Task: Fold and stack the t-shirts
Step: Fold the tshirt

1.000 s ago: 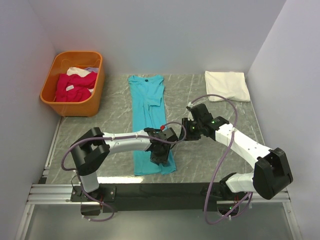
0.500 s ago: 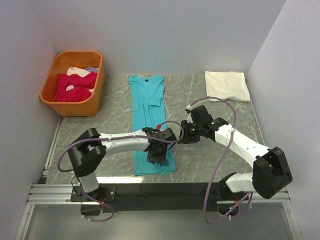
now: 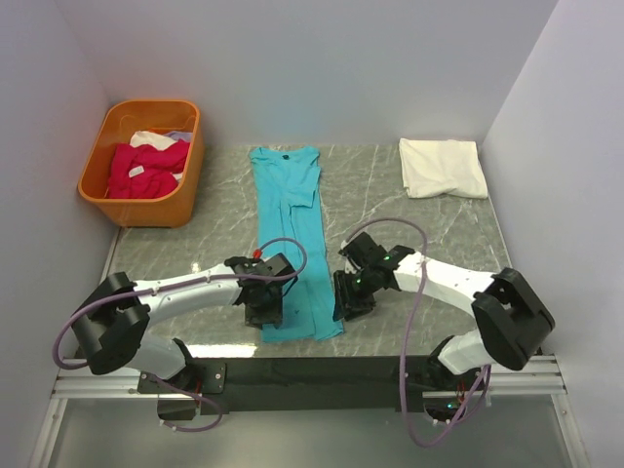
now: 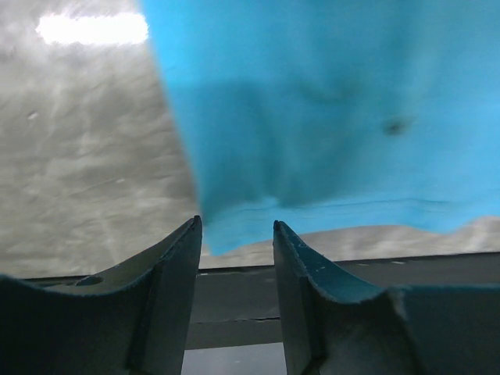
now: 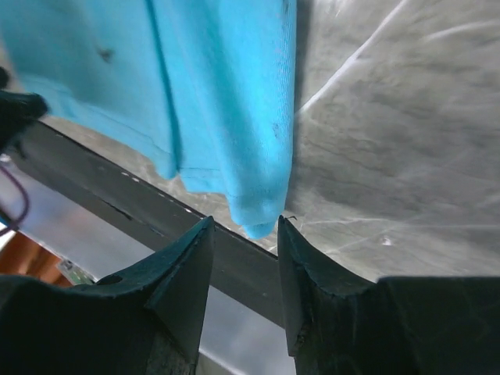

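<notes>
Top external view: you see the turquoise t-shirt (image 3: 290,234) spread lengthwise on the table (image 3: 409,234), collar at the far end. The left end effector (image 3: 263,310) sits at its hem's left corner and the right end effector (image 3: 351,297) at its hem's right corner. The white t-shirt (image 3: 444,168) lies well to the right of the collar. The magenta t-shirts (image 3: 141,168) lie in the orange basket (image 3: 146,205), left of the collar.

Left wrist view: the fingers (image 4: 176,266) stand apart, gripping nothing. The turquoise hem corner lies just beyond the gap.

Right wrist view: the fingers (image 5: 187,273) stand apart. The hem corner lies just ahead of the gap, unclamped.
</notes>
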You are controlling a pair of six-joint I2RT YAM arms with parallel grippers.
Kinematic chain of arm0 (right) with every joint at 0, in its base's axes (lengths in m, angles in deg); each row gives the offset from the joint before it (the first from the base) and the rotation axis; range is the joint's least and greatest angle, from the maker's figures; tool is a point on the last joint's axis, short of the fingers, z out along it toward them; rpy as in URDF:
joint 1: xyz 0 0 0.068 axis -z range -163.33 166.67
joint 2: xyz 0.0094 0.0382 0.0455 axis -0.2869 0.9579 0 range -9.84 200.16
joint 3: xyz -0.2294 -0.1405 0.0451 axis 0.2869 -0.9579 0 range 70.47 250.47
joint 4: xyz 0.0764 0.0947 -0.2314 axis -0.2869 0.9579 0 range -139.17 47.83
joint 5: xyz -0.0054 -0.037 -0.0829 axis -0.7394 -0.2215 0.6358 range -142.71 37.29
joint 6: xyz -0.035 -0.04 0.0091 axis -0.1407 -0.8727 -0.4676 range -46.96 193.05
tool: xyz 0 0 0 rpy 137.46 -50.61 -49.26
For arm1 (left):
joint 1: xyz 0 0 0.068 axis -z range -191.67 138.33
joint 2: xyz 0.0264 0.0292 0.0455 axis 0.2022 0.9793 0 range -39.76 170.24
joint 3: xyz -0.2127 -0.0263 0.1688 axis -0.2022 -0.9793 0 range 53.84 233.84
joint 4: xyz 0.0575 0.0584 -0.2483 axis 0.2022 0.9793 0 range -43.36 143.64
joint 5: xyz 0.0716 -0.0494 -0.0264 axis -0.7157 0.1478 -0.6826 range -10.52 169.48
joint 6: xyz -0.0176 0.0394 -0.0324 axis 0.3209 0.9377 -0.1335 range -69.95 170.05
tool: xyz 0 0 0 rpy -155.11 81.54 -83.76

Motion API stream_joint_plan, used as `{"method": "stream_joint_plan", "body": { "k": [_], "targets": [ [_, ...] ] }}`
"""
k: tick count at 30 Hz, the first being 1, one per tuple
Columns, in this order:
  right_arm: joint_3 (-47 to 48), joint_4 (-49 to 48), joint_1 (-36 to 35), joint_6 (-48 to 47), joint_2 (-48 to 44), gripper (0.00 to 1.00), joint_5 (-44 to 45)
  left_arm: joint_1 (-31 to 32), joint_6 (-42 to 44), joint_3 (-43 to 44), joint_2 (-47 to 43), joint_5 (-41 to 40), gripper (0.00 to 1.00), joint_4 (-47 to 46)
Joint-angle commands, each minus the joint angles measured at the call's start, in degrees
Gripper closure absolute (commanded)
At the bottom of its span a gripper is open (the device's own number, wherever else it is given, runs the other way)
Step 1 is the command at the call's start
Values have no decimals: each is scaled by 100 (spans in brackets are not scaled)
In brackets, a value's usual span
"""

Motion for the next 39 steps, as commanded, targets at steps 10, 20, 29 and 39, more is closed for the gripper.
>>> {"method": "stream_joint_plan", "body": {
  "k": [10,20,29,39],
  "targets": [
    [361,150,-387,307,869,57,314,-370,28,-694,-380,480,51,-506],
    [527,238,-475,219,1151,72,287,-449,63,-695,-450,577,51,-612],
    [615,378,-484,184,1055,100,279,-520,134,-941,-415,937,83,-718],
    [1536,659,-291,-141,1151,100,428,-1520,686,-573,-846,1307,99,-657]
  ]
}}
